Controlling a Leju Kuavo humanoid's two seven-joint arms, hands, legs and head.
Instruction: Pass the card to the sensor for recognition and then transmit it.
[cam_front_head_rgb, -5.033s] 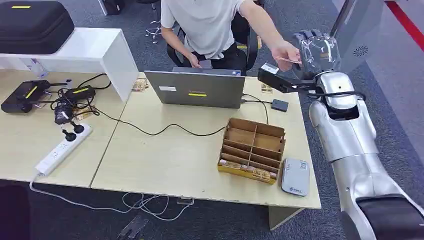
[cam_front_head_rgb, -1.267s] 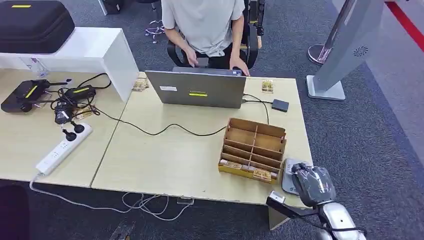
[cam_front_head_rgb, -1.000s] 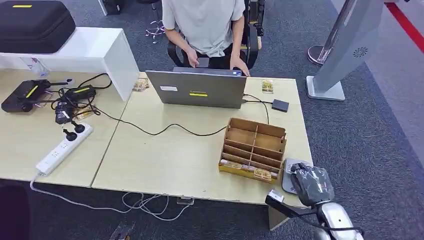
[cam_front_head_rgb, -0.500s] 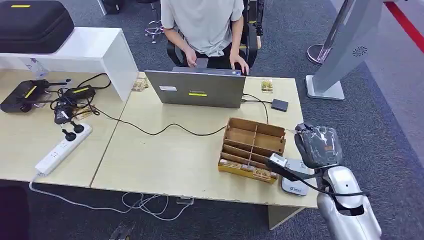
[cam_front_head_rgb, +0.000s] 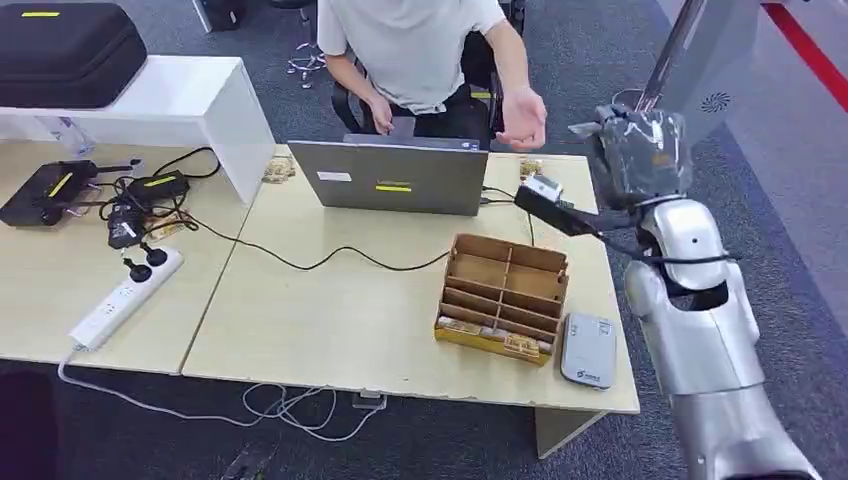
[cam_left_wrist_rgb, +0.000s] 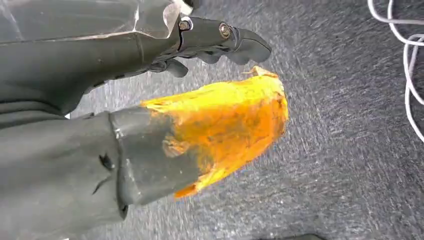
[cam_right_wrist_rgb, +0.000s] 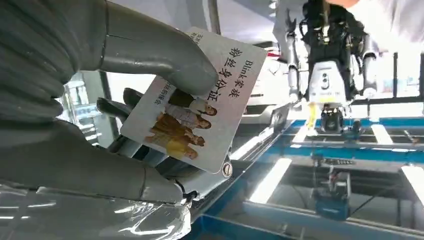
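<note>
At the desk, a person's hand (cam_front_head_rgb: 522, 118) reaches out open above the laptop (cam_front_head_rgb: 388, 177), toward the robot's right hand (cam_front_head_rgb: 640, 145), which has swung up from beside the card reader (cam_front_head_rgb: 588, 350) at the table's near corner within the past second. The card (cam_right_wrist_rgb: 196, 102) is pinched between the thumb and fingers (cam_right_wrist_rgb: 155, 55) of that hand, printed face to the wrist camera. With the scan apparently done, the handover looks close; the left hand (cam_left_wrist_rgb: 165, 115) hangs over the carpet, holding nothing, its fingers loosely curled.
</note>
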